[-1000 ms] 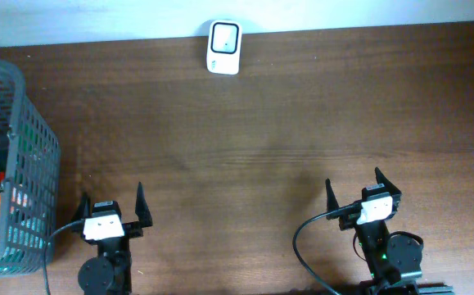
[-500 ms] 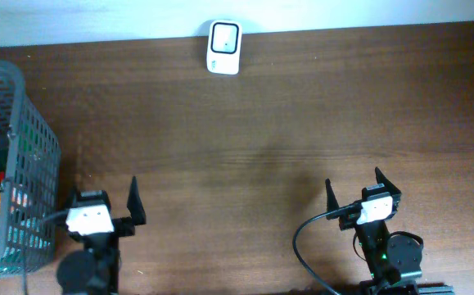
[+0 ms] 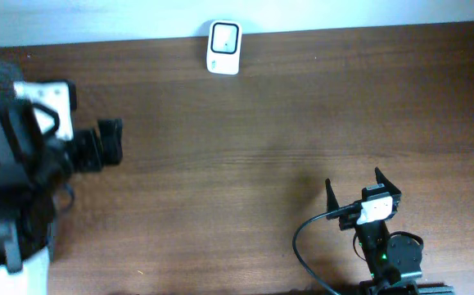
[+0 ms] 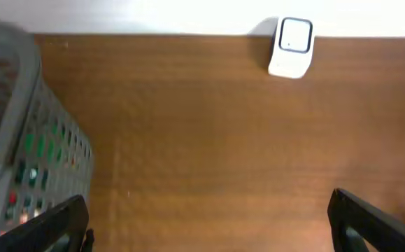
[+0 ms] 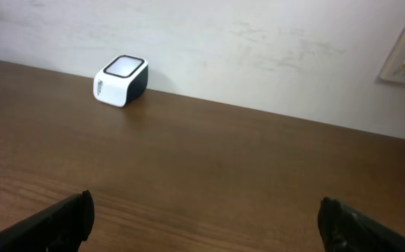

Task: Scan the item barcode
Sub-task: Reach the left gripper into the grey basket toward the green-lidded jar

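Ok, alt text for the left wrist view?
Grey mesh basket at the left of a brown wooden table, white scanner at its far edge. Two open black fingers frame the bottom corners, holding nothing.

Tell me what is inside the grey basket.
Through the mesh wall of the basket, the left wrist view shows green and red patches; what items they are cannot be told. From overhead, the left arm covers the basket's inside.
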Robot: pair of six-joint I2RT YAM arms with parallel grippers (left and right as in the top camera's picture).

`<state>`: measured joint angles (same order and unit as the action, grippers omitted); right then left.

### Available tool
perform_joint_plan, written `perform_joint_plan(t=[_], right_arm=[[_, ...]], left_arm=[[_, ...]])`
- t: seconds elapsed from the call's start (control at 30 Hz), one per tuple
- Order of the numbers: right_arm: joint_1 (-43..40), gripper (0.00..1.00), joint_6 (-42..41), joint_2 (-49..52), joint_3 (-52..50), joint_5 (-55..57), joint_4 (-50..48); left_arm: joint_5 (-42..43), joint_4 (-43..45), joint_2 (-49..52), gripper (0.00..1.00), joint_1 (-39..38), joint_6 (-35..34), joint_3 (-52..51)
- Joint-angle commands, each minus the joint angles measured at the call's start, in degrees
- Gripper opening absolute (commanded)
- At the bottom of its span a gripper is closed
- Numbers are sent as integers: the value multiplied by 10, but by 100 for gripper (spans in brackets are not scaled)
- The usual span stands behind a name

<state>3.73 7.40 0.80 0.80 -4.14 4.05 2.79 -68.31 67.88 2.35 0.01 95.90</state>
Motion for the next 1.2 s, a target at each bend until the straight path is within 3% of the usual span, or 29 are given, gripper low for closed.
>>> perform_joint_plan(t=[0.0, 0.23, 0.47, 0.63, 1.0, 1.17], right_arm=[[-4, 98, -8, -5, -5, -3, 0], [-4, 98, -8, -5, -5, -3, 0], [-4, 98, -8, -5, -5, -3, 0], [-4, 98, -8, -5, -5, -3, 0], [-4, 98, -8, -5, -5, -3, 0], [-4, 98, -8, -5, -5, -3, 0]], left_arm=[[6, 7, 56, 99, 11, 2, 52], [6, 47, 93, 100, 194, -109, 96], [5, 69, 125, 97, 335, -120, 96], [7, 64, 199, 97, 366, -118, 96], [77, 97, 378, 99, 368, 23, 96], [86, 133, 456, 98, 368, 40, 96]])
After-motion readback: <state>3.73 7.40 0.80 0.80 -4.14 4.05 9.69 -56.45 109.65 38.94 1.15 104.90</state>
